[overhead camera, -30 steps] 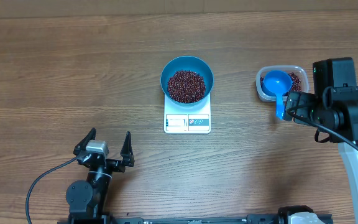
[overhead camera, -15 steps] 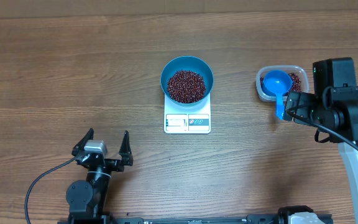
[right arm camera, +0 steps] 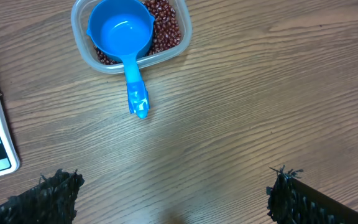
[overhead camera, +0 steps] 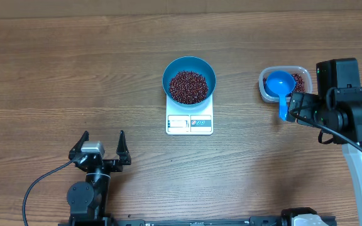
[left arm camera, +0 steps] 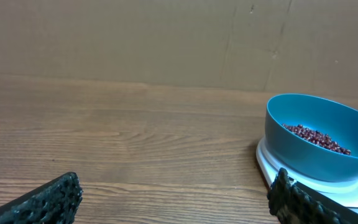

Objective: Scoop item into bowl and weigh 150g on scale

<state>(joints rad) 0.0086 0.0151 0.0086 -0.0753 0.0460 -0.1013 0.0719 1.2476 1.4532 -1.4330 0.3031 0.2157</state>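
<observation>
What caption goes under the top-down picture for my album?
Blue bowl of beans on the white scale; blue scoop resting in the clear tub.

Fixed overhead camera looks straight down on the brown wooden table (overhead camera: 55, 63); left wrist camera sits low at the near side, facing level toward the plain brown wall (left arm camera: 166, 37), with the round bright blue bowl (left arm camera: 316, 155) at right; right wrist camera looks down, closer, on the clear plastic tub (right arm camera: 104, 66). All three share the flat white square scale (overhead camera: 189, 122)
</observation>
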